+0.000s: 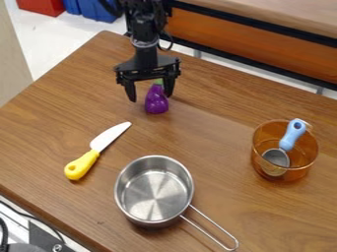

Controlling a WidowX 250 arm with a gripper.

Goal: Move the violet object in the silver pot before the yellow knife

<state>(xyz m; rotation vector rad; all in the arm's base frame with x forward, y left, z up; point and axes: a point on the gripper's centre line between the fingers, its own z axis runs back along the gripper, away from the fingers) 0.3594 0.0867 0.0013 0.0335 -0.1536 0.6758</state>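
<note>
- Camera view: beyond the silver pot (154, 192), at its far side, the black arm (143, 32) comes in from the view's top edge and hangs down over the wooden table (220, 106).
- Its gripper (151, 97) points downward, roughly upright, with the wide crosspiece level across the view and the fingertips low, near the tabletop, well apart from the pot.
- Both fingers are spread wide, one toward each side of the violet object (156, 102); the finger on the view's right is nearer to it. Whether either one touches it, I cannot tell.
- The violet object, shaped like an eggplant with a green top, is on the table beyond the pot, outside it. Its green end is up by the gripper and its rounder end faces the pot.
- Just beside the pot, up and to the left in the view, is the yellow knife (82, 165), its yellow handle toward the view's left and its pale blade slanting away, tip on the far side.
- The pot's own wire handle reaches out toward the view's lower right.
- Right of the pot and farther back is a clear orange bowl (299, 174); in it leans a ladle (294, 132), its blue handle up at the rim and its metal cup low inside.
</note>
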